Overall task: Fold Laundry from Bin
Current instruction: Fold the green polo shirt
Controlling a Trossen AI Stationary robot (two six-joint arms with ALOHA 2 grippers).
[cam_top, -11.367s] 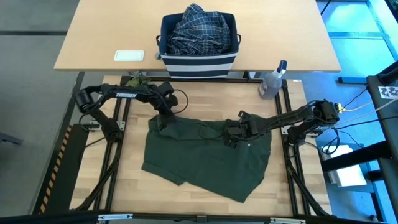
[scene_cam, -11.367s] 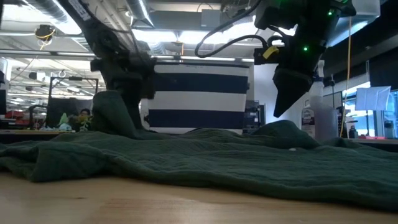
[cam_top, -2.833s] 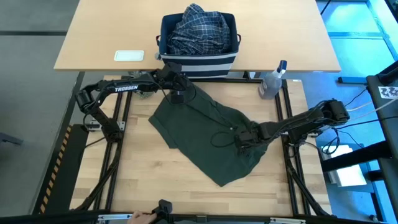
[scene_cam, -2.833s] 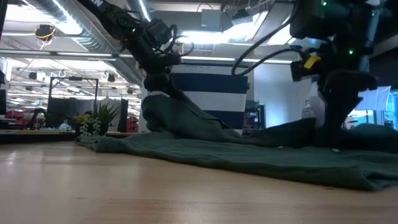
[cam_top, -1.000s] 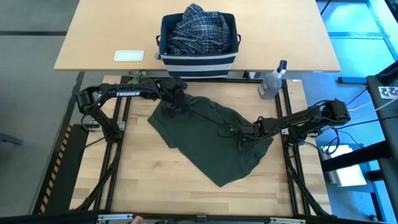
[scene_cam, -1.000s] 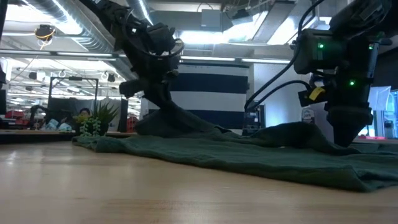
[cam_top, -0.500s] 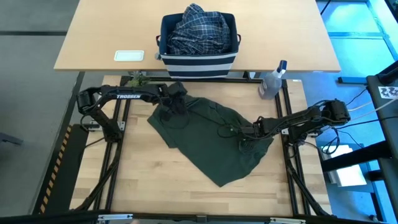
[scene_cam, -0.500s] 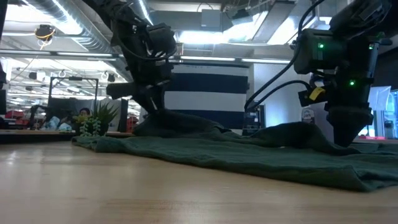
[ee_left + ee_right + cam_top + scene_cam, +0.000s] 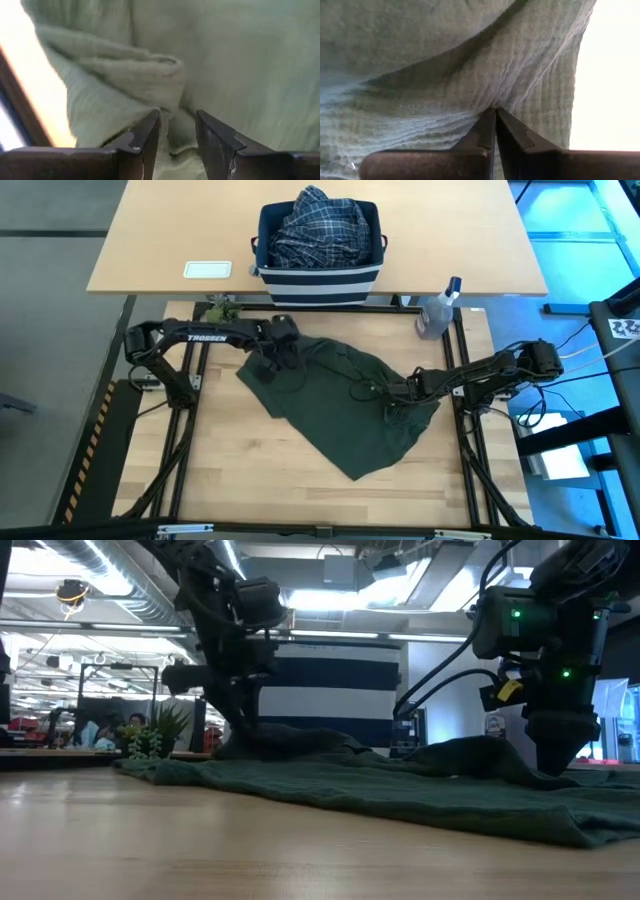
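Left gripper (image 9: 277,356), fingers apart, sits over the olive garment (image 9: 340,405) at upper left. Right gripper (image 9: 393,394) pinches its cloth at centre right.

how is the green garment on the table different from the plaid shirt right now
The dark olive-green garment lies spread flat on the wooden work table, while the blue-and-white plaid shirt sits bunched up inside the striped bin. The green garment is plain; the plaid shirt is checked. Both grippers are on the green garment, the left gripper at its far corner and the right gripper pinching its right side; neither touches the plaid shirt. Both are soft cloth, not yet folded.
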